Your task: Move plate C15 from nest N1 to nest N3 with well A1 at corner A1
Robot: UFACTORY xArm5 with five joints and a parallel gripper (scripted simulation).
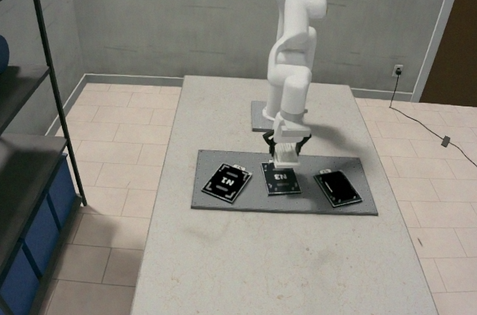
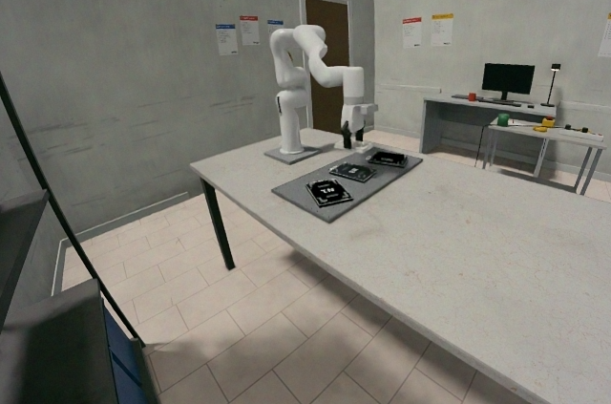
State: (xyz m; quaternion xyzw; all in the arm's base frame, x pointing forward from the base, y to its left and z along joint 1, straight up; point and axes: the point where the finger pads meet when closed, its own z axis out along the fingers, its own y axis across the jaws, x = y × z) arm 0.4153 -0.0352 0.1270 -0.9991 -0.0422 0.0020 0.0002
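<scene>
Near the middle of the top view, the claw [image 1: 285, 149] hangs from the white arm [image 1: 291, 73] with its dark fingers [image 1: 269, 141] spread wide and clamped on the white plate C15 [image 1: 286, 156]. The plate sits directly below the claw, gripped between the fingers and held above the grey deck [image 1: 361, 203], off every nest. It hangs over the far edge of nest N3 [image 1: 281, 182], the middle dark pad, hiding that pad's upper part. Nest N1 [image 1: 226, 182], lower left of the claw, lies bare with its label showing. To the lower right, nest N2 [image 1: 337, 187] carries the dark plate C51 [image 1: 338, 185]. In the exterior view the claw [image 2: 353, 138] and plate [image 2: 361, 145] appear just above the deck [image 2: 296, 190] on the pale worktop [image 2: 444, 242], right of centre in the upper half.
</scene>
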